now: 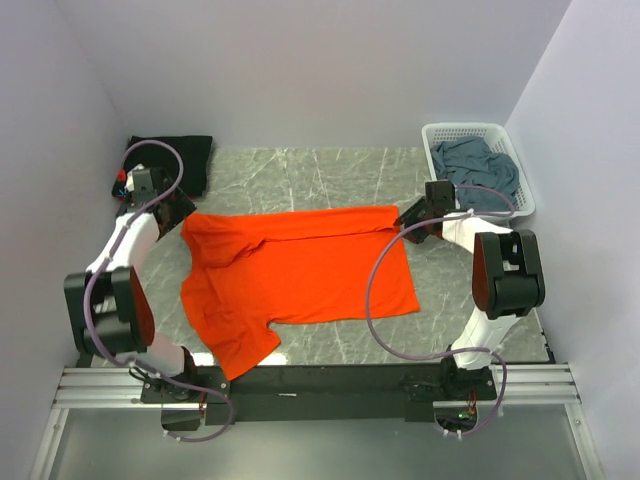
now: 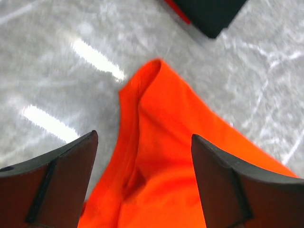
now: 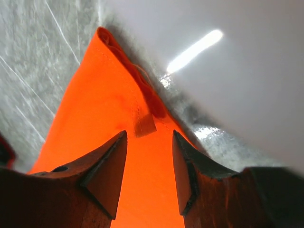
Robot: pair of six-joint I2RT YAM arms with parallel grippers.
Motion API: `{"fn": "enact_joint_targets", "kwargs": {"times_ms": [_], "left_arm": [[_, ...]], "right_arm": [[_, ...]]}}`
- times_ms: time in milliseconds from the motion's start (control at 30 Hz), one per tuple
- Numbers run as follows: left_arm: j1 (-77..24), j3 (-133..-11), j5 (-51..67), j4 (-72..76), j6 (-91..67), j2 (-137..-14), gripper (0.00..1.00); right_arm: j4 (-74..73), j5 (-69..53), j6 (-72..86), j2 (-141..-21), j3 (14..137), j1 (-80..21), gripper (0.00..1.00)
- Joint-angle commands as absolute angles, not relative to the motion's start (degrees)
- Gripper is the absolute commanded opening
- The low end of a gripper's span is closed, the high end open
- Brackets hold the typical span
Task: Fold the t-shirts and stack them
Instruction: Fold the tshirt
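Top view: the orange t-shirt [image 1: 300, 275] lies spread in the middle of the table [image 1: 300, 170], one sleeve trailing toward the near edge and its far edge doubled over in a narrow band. The left arm [image 1: 125, 245] reaches to the shirt's far-left corner and the right arm [image 1: 505, 270] to its far-right corner. The black t-shirt [image 1: 175, 160] lies folded at the far left. The blue-grey t-shirt [image 1: 478, 165] is in the white basket [image 1: 470, 128] at the far right. I judge the orange shirt to be partway through its first fold, with the black one already stacked on a red one.

Left wrist view: the left jaws stand wide apart, hovering over a rounded, doubled corner of orange cloth [image 2: 175, 142] with bare table [image 2: 71, 47] beside it. They hold nothing.

Right wrist view: the right jaws are parted more narrowly and also grip nothing. The hem corner of the shirt [image 3: 104, 95] and a small sewn tag [image 3: 144, 126] lie just ahead of the tips.

The next move probably calls for both jaws to drop onto their corners, pinch both layers at once, and carry the far edge toward the near one evenly so the cloth doesn't skew.
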State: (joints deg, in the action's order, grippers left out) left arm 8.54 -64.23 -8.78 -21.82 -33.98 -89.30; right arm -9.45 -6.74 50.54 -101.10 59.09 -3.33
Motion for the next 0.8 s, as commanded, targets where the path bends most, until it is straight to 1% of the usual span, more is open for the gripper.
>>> {"fn": "enact_joint_targets", "kwargs": {"times_ms": [0,133,333,633,767], "left_arm": [[8.17,-59.6,-6.59,-22.68,-36.65,-82.98,0.85],[7.3,-53.54,-5.45,-21.54,-36.65,-78.14,0.85],[5.45,-48.78,-5.89,-20.74,-36.74,-72.69,0.84],[4.13,-45.53,-10.28,-18.72,-35.16,-70.84,0.83],[4.04,-45.7,-9.85,-18.2,-35.42,-70.67,0.83]], "right_arm": [[-3.17,-7.29,58.52,-100.28,57.13,-3.08,0.5],[-0.27,-7.65,61.78,-100.89,55.28,-3.08,0.5],[-0.61,-6.86,64.42,-101.86,55.81,-3.08,0.5],[-8.08,6.31,59.42,-94.67,58.36,-5.1,0.5],[-10.19,8.35,59.67,-92.03,58.19,-5.71,0.5]]}}
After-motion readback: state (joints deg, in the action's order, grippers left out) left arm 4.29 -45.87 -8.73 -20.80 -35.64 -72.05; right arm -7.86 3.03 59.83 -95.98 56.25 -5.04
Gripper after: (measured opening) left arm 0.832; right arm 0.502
